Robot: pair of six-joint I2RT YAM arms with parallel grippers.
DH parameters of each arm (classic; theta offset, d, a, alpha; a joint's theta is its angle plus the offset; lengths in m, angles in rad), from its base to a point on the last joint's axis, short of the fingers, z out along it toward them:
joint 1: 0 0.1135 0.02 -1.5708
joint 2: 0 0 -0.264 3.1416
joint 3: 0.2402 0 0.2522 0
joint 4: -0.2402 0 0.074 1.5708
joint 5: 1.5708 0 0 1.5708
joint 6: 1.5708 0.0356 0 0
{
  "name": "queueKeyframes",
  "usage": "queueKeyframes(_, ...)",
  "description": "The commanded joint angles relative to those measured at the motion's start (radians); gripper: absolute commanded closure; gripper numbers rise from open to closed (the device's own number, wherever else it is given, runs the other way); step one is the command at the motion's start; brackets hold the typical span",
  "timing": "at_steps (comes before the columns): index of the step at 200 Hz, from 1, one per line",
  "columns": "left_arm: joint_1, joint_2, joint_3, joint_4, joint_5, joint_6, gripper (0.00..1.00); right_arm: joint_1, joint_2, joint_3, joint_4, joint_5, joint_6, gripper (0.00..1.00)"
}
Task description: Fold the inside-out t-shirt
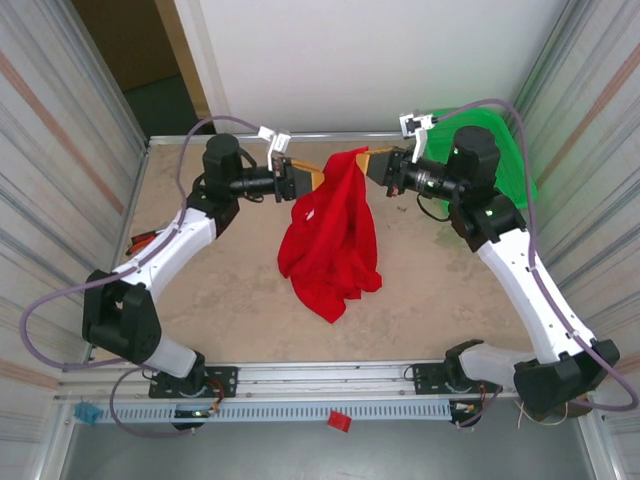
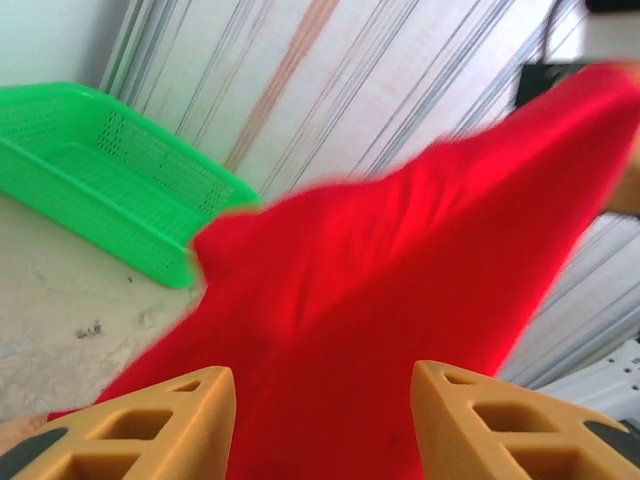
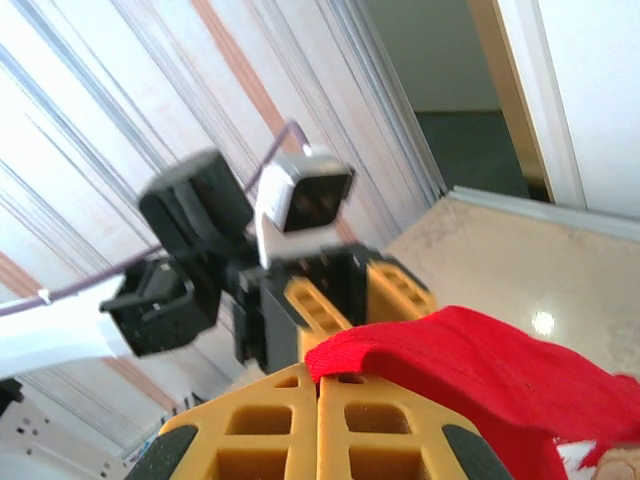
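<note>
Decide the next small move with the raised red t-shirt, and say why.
Probably close the left tool on the cloth between its open jaws: the t-shirt hangs bunched from the shut right tool alone, and spreading it needs two grips.

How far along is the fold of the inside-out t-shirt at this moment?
Done: nothing is folded. The t-shirt is partly off the surface, hanging bunched with its lower part still on the table. In hand: the right gripper pinches its top edge, jaws shut. The left gripper sits against the cloth with jaws apart, holding nothing. Left: spreading it flat, then every fold.
</note>
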Motion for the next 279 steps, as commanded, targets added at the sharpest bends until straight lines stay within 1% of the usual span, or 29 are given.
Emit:
queueKeyframes(1, -0.076, -0.047, -0.052, -0.084, -0.111, 0.138, 0.49, 0.0, -0.017, 0.035, -0.011, 0.032, 0.026, 1.0)
queueKeyframes(21, -0.148, -0.042, -0.131, -0.04, -0.252, 0.17, 0.45, -0.003, -0.017, 0.036, -0.017, 0.054, 0.029, 1.0)
queueKeyframes(33, -0.177, -0.022, -0.166, -0.003, -0.317, 0.18, 0.47, -0.007, -0.02, 0.029, -0.02, 0.079, 0.032, 1.0)
queueKeyframes(37, -0.181, -0.013, -0.173, 0.006, -0.328, 0.181, 0.52, -0.008, -0.022, 0.025, -0.023, 0.093, 0.033, 1.0)
queueKeyframes(43, -0.183, 0.001, -0.178, 0.018, -0.342, 0.179, 0.67, -0.013, -0.027, 0.021, -0.03, 0.116, 0.033, 1.0)
queueKeyframes(49, -0.182, 0.009, -0.179, 0.019, -0.359, 0.174, 0.85, -0.02, -0.032, 0.012, -0.037, 0.144, 0.033, 1.0)
queueKeyframes(55, -0.177, 0.009, -0.181, 0.016, -0.382, 0.173, 0.96, -0.032, -0.041, 0.002, -0.047, 0.173, 0.033, 1.0)
queueKeyframes(59, -0.172, 0.004, -0.185, 0.017, -0.397, 0.172, 1.0, -0.04, -0.047, -0.002, -0.056, 0.2, 0.036, 1.0)
queueKeyframes(66, -0.165, -0.012, -0.192, 0.022, -0.405, 0.174, 1.0, -0.058, -0.063, -0.015, -0.069, 0.235, 0.039, 1.0)
queueKeyframes(73, -0.157, -0.032, -0.196, 0.021, -0.398, 0.181, 0.92, -0.073, -0.082, -0.031, -0.084, 0.271, 0.042, 1.0)
queueKeyframes(83, -0.148, -0.064, -0.186, -0.03, -0.394, 0.207, 0.71, -0.101, -0.111, -0.053, -0.096, 0.299, 0.054, 1.0)
queueKeyframes(88, -0.145, -0.082, -0.181, -0.066, -0.408, 0.226, 0.62, -0.116, -0.122, -0.065, -0.1, 0.3, 0.061, 1.0)
queueKeyframes(100, -0.136, -0.122, -0.192, -0.124, -0.476, 0.258, 0.47, -0.143, -0.14, -0.081, -0.118, 0.288, 0.069, 1.0)
queueKeyframes(106, -0.127, -0.134, -0.205, -0.136, -0.512, 0.254, 0.42, -0.149, -0.149, -0.088, -0.132, 0.29, 0.069, 1.0)
queueKeyframes(119, -0.102, -0.128, -0.213, -0.203, -0.571, 0.22, 0.4, -0.153, -0.163, -0.114, -0.153, 0.301, 0.068, 1.0)
queueKeyframes(134, -0.084, -0.081, -0.203, -0.308, -0.679, 0.181, 0.38, -0.153, -0.19, -0.156, -0.171, 0.324, 0.066, 1.0)
queueKeyframes(142, -0.075, -0.044, -0.202, -0.334, -0.708, 0.164, 0.37, -0.153, -0.192, -0.177, -0.186, 0.342, 0.065, 1.0)
queueKeyframes(146, -0.07, -0.023, -0.2, -0.35, -0.716, 0.153, 0.37, -0.153, -0.224, -0.188, -0.193, 0.352, 0.064, 1.0)
queueKeyframes(169, -0.051, 0.118, -0.16, -0.431, -0.734, 0.122, 0.36, -0.16, -0.261, -0.231, -0.214, 0.382, 0.062, 1.0)
queueKeyframes(178, -0.045, 0.169, -0.148, -0.443, -0.715, 0.113, 0.35, -0.162, -0.267, -0.235, -0.219, 0.381, 0.063, 1.0)
queueKeyframes(194, -0.044, 0.224, -0.156, -0.408, -0.675, 0.093, 0.32, -0.162, -0.269, -0.231, -0.229, 0.378, 0.06, 1.0)
queueKeyframes(208, -0.049, 0.238, -0.186, -0.333, -0.66, 0.068, 0.29, -0.164, -0.267, -0.221, -0.237, 0.375, 0.056, 1.0)
queueKeyframes(232, -0.062, 0.279, -0.179, -0.257, -0.642, 0.044, 0.28, -0.164, -0.259, -0.203, -0.249, 0.362, 0.052, 1.0)
queueKeyframes(238, -0.065, 0.296, -0.167, -0.251, -0.636, 0.039, 0.32, -0.164, -0.256, -0.2, -0.251, 0.358, 0.052, 1.0)
queueKeyframes(245, -0.07, 0.315, -0.153, -0.241, -0.623, 0.038, 0.44, -0.164, -0.251, -0.196, -0.251, 0.352, 0.051, 1.0)
queueKeyframes(250, -0.071, 0.328, -0.143, -0.238, -0.616, 0.036, 0.57, -0.164, -0.248, -0.191, -0.25, 0.351, 0.05, 1.0)
queueKeyframes(253, -0.071, 0.333, -0.137, -0.235, -0.612, 0.035, 0.67, -0.164, -0.246, -0.187, -0.249, 0.35, 0.05, 1.0)
queueKeyframes(262, -0.069, 0.328, -0.129, -0.237, -0.614, 0.038, 1.0, -0.164, -0.239, -0.171, -0.249, 0.345, 0.046, 1.0)
queueKeyframes(279, -0.056, 0.22, -0.144, -0.257, -0.651, 0.063, 1.0, -0.166, -0.222, -0.129, -0.246, 0.33, 0.044, 1.0)
